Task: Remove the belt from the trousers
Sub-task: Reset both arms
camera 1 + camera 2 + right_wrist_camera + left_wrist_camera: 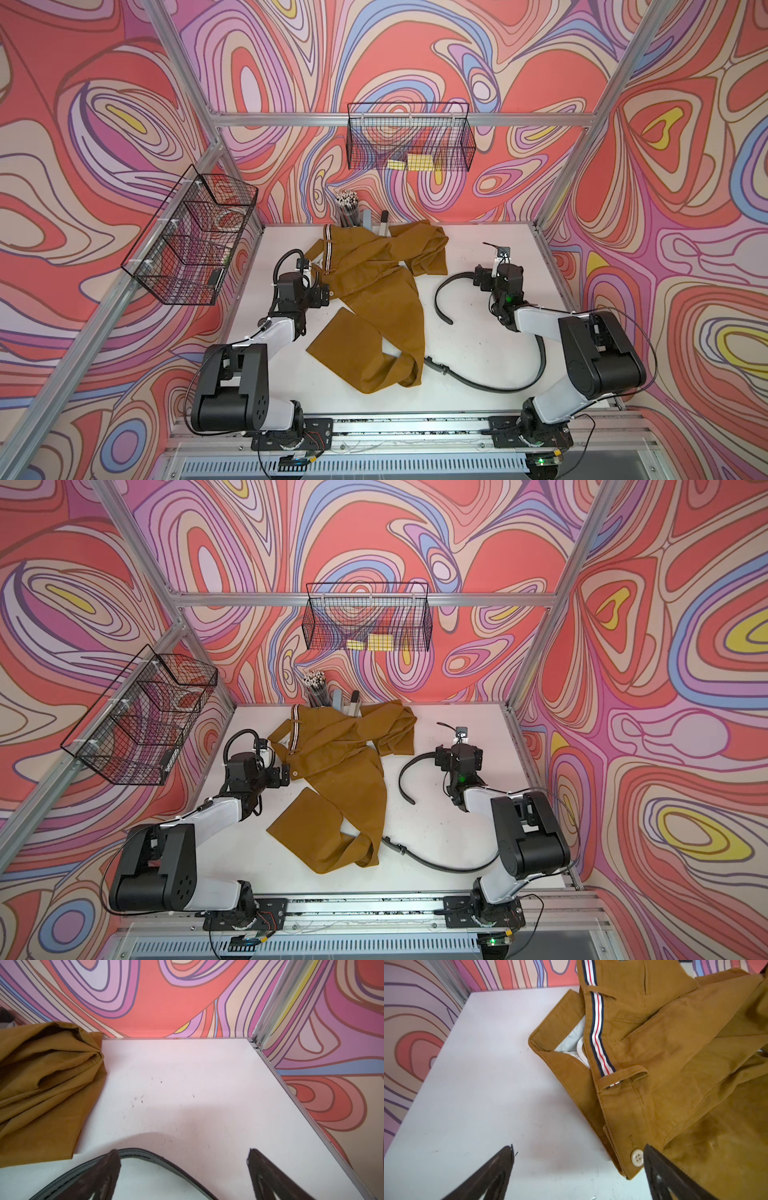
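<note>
Showing one pair of trousers (374, 291), one belt (503, 390), two grippers, two wire baskets and one pencil holder (347, 212) on a white table (478, 249).

The trousers lie crumpled in the middle of the table, waist toward the left arm. Their far folds reach the back edge at the pencil holder. One striped tape (598, 1032) and one pale button (637, 1157) show at the waistband.

The belt lies on the table to the right of the trousers, out of every loop that shows. It runs in a long curve, and part of it is hidden behind the right arm. One end lies just beside the near trouser leg; whether they touch cannot be told.

The left gripper (578, 1147) has its fingers spread wide, one over bare table and one over the cloth beside the button. The right gripper (182, 1151) also has its fingers spread, and the belt passes beneath them unpinched.

Bare table lies open at the back right corner, along the left edge and between the trousers and the belt's far arc. The side basket (195, 237) and the back basket (409, 137) hang on the frame above the table.
</note>
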`<state>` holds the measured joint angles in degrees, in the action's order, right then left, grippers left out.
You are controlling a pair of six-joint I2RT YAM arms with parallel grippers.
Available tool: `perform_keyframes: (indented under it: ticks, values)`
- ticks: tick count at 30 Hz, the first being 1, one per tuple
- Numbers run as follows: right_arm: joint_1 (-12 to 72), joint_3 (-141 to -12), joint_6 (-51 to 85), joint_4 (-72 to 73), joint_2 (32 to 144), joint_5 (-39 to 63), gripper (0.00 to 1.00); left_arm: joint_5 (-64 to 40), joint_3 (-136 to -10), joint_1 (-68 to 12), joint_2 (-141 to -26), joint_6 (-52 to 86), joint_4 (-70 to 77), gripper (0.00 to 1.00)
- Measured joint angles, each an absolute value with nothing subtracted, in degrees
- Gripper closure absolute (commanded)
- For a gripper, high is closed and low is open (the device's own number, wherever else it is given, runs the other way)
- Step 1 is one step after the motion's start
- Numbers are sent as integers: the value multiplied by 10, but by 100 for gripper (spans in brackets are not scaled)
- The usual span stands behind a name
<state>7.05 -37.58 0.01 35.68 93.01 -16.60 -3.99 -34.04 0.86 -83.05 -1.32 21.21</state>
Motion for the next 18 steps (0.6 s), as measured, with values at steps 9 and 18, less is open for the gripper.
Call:
perform_keyframes:
  ticks: [9,18]
  values:
    - [55,-374,-13,387,917,-145,2,-40,-180,11,-881,6,436,0]
    - [39,-369,-36,387,903,-115,2,-40,-217,11,-882,9,470,0]
